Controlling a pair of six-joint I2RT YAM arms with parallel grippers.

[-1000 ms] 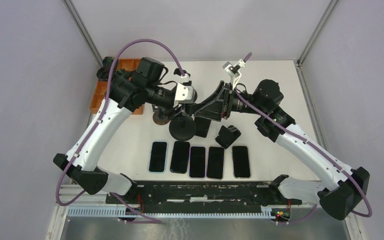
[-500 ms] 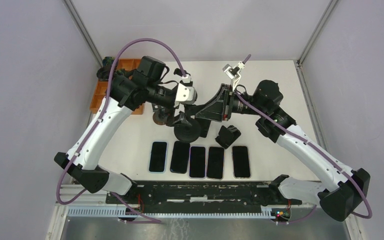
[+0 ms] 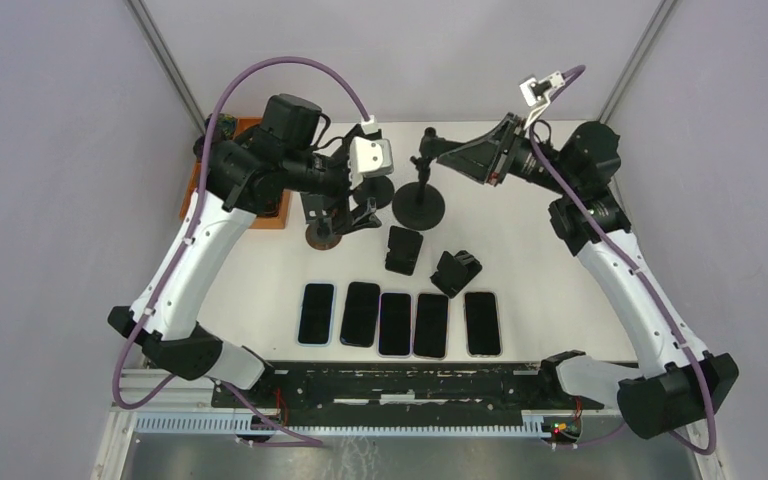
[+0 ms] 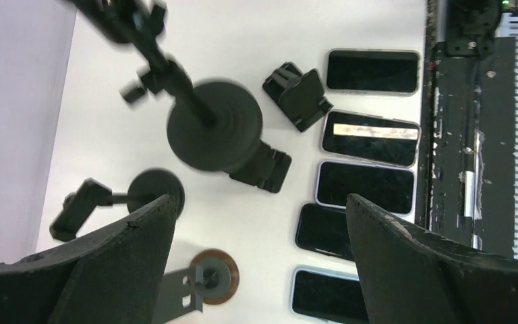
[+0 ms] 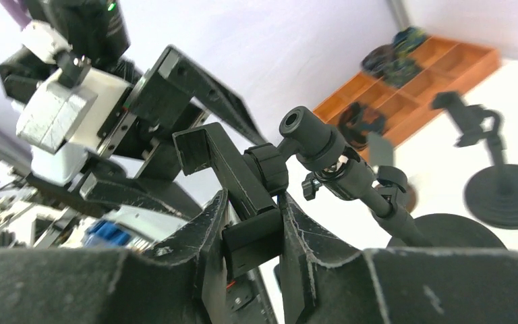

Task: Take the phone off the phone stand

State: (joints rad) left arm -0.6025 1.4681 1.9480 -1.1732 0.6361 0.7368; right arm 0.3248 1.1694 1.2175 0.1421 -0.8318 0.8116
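Note:
My right gripper (image 3: 438, 153) is shut on the clamp arm (image 5: 253, 233) of a black phone stand (image 3: 419, 203) with a round base (image 4: 214, 125). It holds the stand at the back middle of the table, and the clamp carries no phone. The stand's ball joint (image 5: 330, 158) rises beside my right gripper (image 5: 253, 202). My left gripper (image 3: 358, 213) hangs open, left of the stand and apart from it. My left gripper (image 4: 257, 199) has nothing between its wide jaws. Several phones (image 3: 395, 323) lie flat in a row near the front edge, and the nearest phone (image 4: 365, 185) shows below the jaws.
Two small folded stands (image 3: 404, 250) (image 3: 457, 272) sit behind the phone row. A brown-based stand (image 3: 322, 235) and another round-based stand (image 4: 152, 192) stand at the left. An orange tray (image 3: 245, 170) sits at the back left corner.
My right gripper has carried the phone stand away from the phone row toward the back right. My left gripper has opened wide and moved slightly toward the back.

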